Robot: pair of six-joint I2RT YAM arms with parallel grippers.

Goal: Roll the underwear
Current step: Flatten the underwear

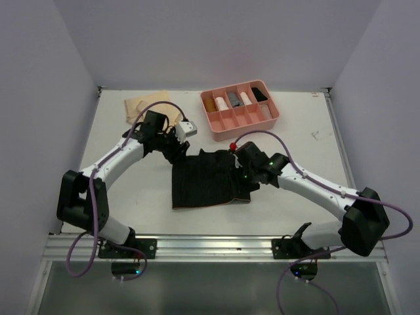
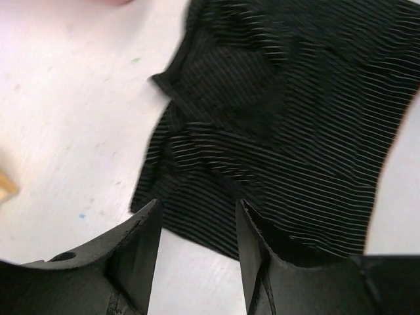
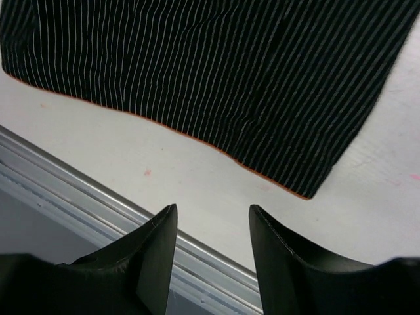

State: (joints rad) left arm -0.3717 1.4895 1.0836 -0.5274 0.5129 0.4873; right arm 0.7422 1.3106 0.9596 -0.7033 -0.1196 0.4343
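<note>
I see the white table (image 1: 125,203) with the black pinstriped cloth underwear (image 1: 207,180) spread flat at its centre, its orange-edged hem toward the near rail. Behind it sits the rigid pink divided tray (image 1: 246,129) holding small rolls; any labels there are too small for me to read. A pale tan garment (image 1: 143,105) lies far left. The left gripper (image 2: 197,211) and right gripper (image 3: 211,213) hover partly open at the black cloth's edges, gripping nothing.

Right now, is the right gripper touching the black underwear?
Apart. In the right wrist view, the right gripper is open over bare table. A strip of that white surface separates its tips from the orange hem of the black underwear.
</note>
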